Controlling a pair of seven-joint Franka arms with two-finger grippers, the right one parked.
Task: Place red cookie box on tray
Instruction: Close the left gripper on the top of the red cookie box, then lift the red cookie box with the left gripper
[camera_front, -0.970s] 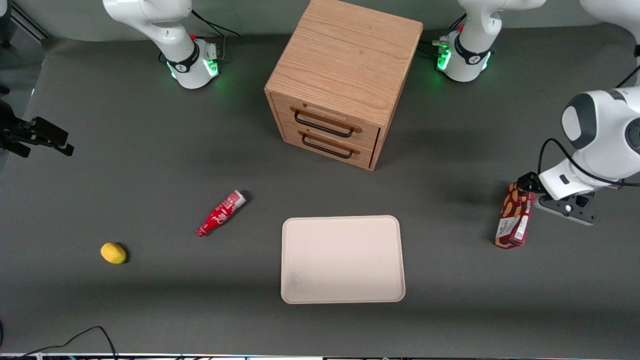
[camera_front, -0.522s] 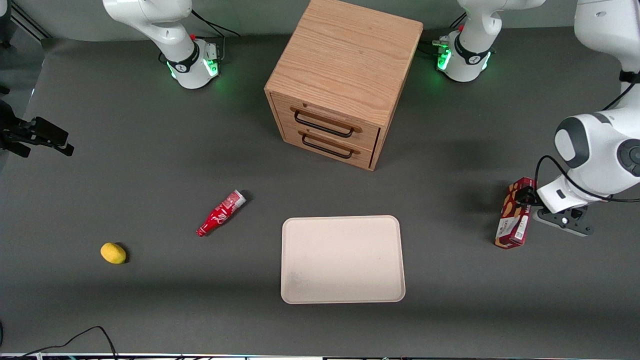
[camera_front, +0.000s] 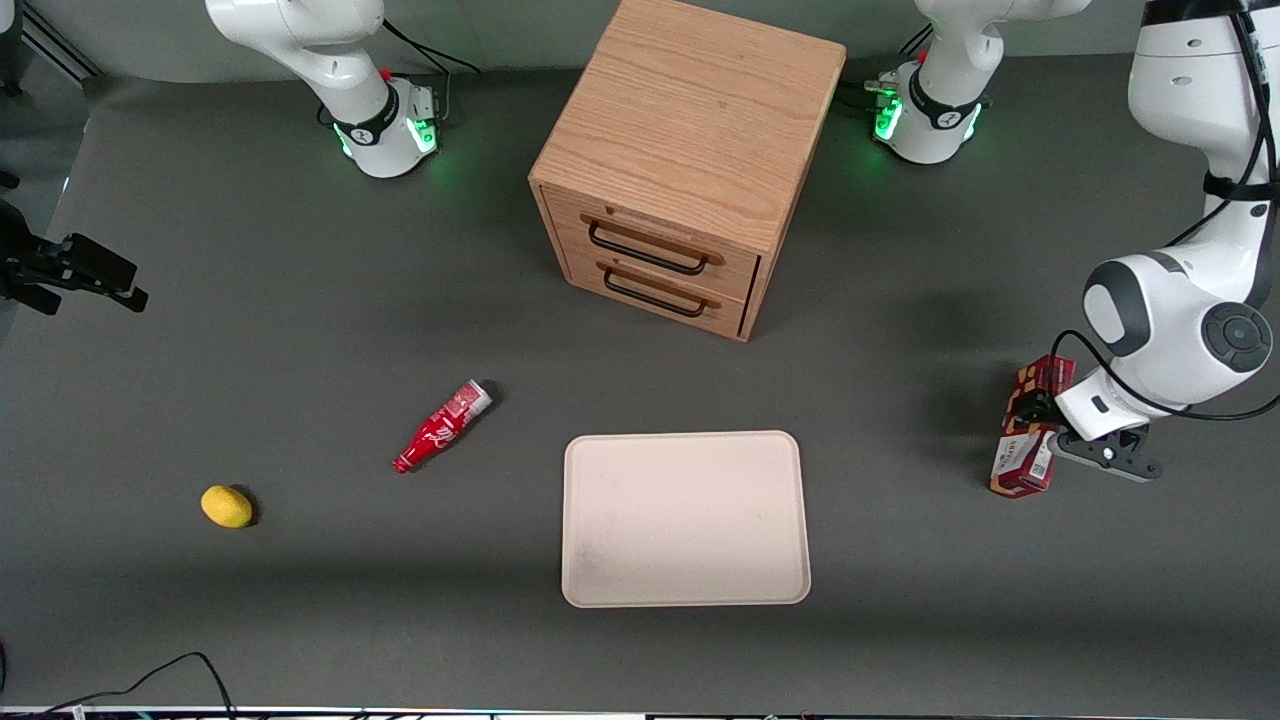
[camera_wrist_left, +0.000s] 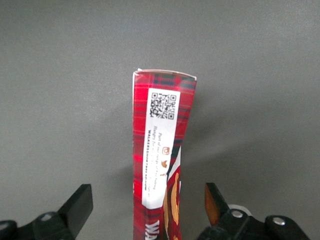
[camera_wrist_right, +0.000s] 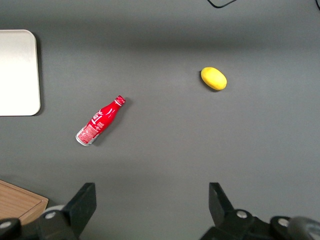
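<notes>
The gripper sits over the red cookie box, jaws spread either side — center them, then squeeze firmly before lifting toward the tray.

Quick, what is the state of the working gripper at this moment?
Gripper: open, holding nothing; its jaws stand apart on either side of the red cookie box, not touching it.
</notes>
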